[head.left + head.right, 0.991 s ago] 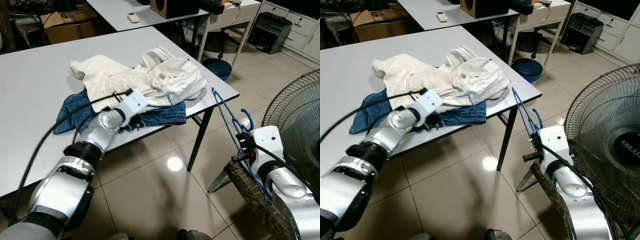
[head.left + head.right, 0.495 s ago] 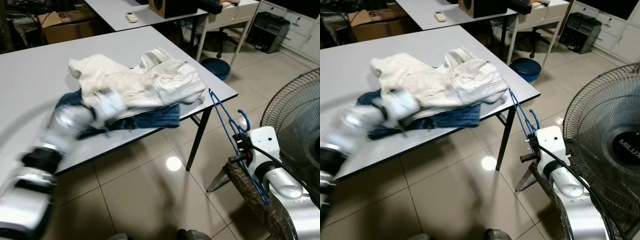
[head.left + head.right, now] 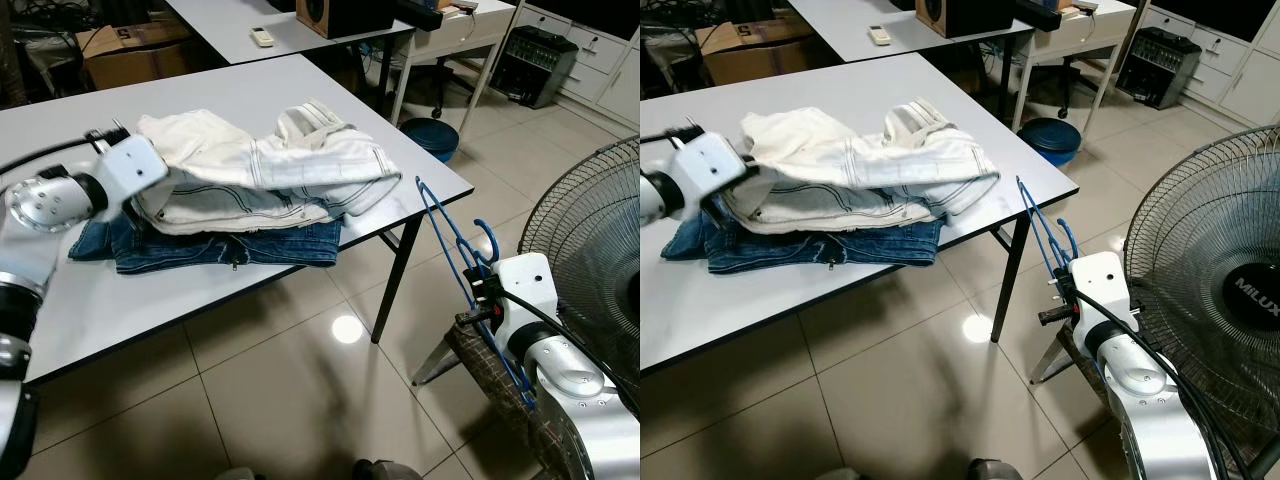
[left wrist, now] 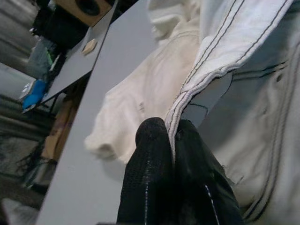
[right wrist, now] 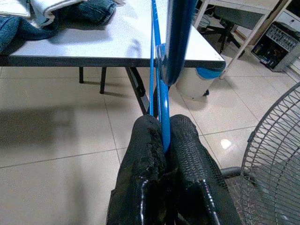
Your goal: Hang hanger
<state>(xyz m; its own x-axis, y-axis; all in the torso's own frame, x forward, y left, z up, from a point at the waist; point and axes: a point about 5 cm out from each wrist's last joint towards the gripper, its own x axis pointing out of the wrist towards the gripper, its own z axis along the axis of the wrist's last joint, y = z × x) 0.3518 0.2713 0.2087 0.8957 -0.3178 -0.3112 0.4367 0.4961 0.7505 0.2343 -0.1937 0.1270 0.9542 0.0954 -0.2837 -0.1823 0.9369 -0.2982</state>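
At the left of the frame, the left gripper point(image 4: 169, 136) pinches the hem of the white trousers point(image 3: 270, 175) lying over jeans point(image 3: 215, 245) on the table point(image 3: 60, 140). At lower right, the right gripper point(image 5: 165, 140) is clamped on the blue hanger point(image 3: 455, 245).

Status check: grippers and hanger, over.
Left gripper shut on white jeans hem. Right gripper shut on blue hanger, beside table. Fan close right.

White worktop point(image 3: 300, 85) carried blue jeans point(image 3: 215, 243) near front edge, white trousers point(image 3: 270, 170) piled on jeans.
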